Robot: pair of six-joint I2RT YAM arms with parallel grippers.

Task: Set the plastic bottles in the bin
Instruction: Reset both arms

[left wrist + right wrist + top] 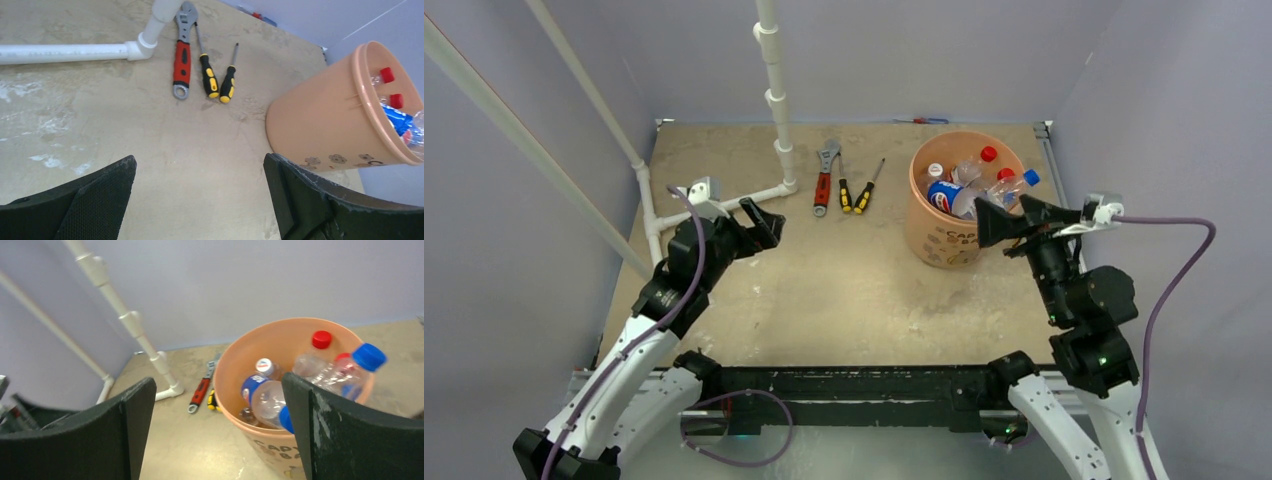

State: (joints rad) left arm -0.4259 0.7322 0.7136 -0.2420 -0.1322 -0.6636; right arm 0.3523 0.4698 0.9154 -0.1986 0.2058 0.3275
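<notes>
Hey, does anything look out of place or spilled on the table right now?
Only one thing: a blue-capped bottle in the bin pokes above the rim at its right edge, not settled fully inside. Nothing looks spilled; the wrench and screwdrivers lie tidily side by side.

The fingers (107,435) stand wide apart with nothing between them. Beyond, the bin (287,340) holds bottles (267,400), and a wrench (201,389) lies near it on the worktop (180,450).
</notes>
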